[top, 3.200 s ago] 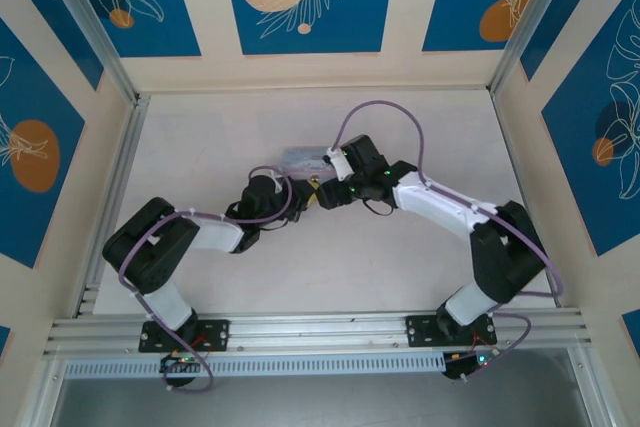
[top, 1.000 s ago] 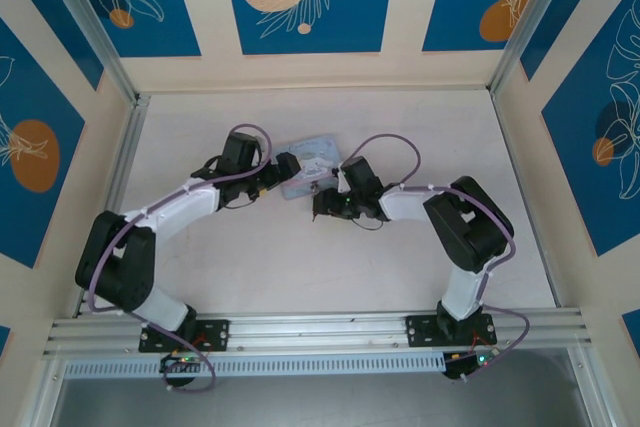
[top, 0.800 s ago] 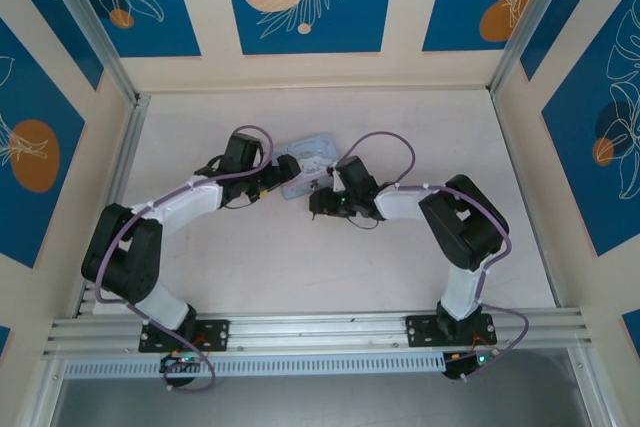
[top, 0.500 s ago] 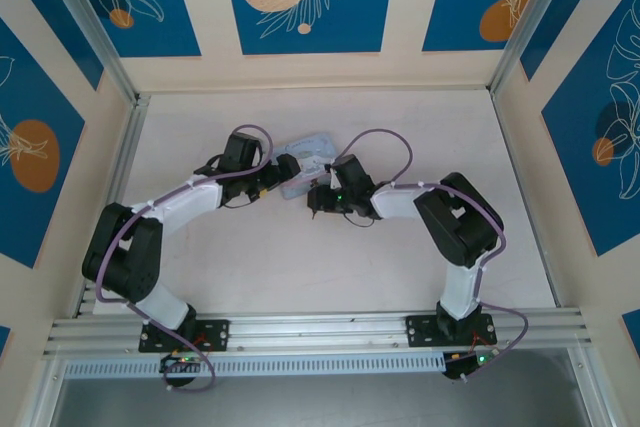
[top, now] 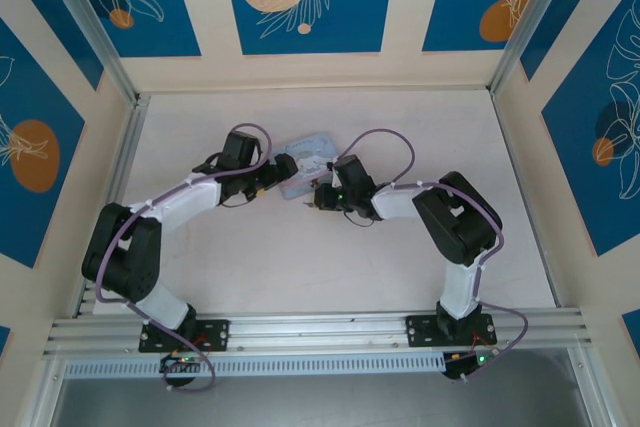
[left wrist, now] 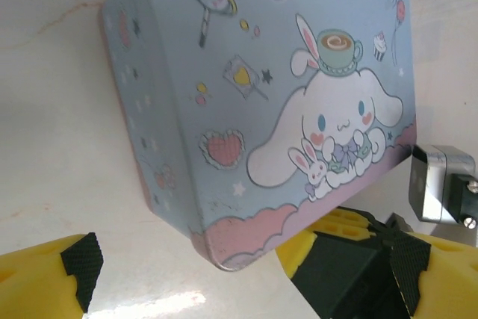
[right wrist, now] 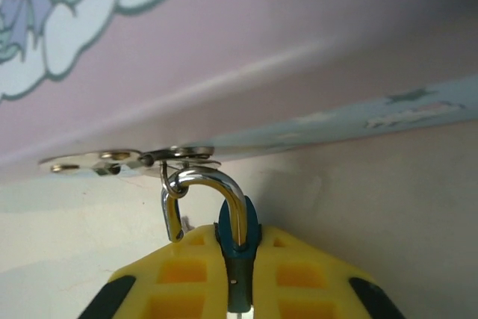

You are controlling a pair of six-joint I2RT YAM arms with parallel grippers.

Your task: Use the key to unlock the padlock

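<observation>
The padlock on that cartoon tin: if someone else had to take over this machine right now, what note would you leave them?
Left gripper: open, with one finger on either side of a corner of the tin.
Right gripper: shut on the blue body of the padlock, close against the tin's side.
The shackle is hooked through the tin's metal hasp. It is unlocked.
Done: padlock gripped.
Left: nothing, the padlock is already unlocked.
</observation>
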